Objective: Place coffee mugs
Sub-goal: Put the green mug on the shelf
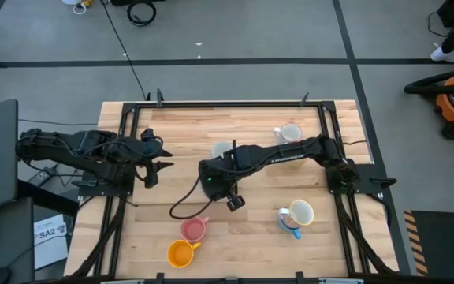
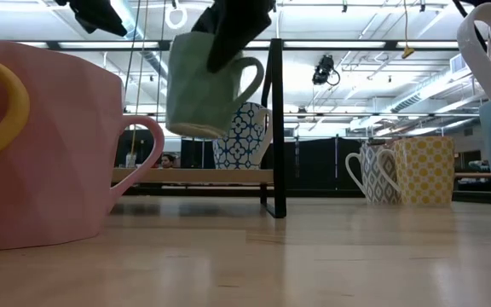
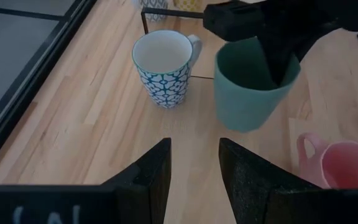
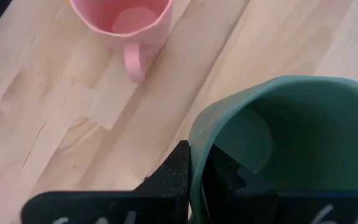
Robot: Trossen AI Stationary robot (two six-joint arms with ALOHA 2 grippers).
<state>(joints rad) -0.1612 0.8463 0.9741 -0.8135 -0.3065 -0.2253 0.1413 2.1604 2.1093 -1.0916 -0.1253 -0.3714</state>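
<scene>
A teal-green mug [image 3: 247, 93] hangs above the table in my right gripper [image 4: 199, 160], which is shut on it near the table's middle [image 1: 215, 180]. In the low view the mug [image 2: 201, 85] is off the wood, its handle [image 2: 258, 77] pointing sideways. A blue-and-white patterned mug [image 3: 163, 68] stands upright just beyond it. A pink mug [image 4: 126, 15] stands on the near side, and an orange mug [image 1: 180, 254] is next to it. My left gripper [image 3: 194, 165] is open and waits at the table's left side [image 1: 162, 159], facing the teal mug. My right gripper pinches the teal-green mug's rim wall [image 4: 197, 134], one finger [image 4: 182, 165] outside and one [image 4: 225, 171] inside the cup. The fingers come from above, pointing down. The mug is lifted clear of the table, open side up, slightly tilted.
A grey patterned mug [image 2: 378, 170] and a yellow patterned mug [image 2: 424, 170] stand at the far right. A white mug sits in a blue one [image 1: 298, 213] at the near right. Black frame rails [image 1: 124, 142] run along the table's sides. Bare wood lies below the held mug.
</scene>
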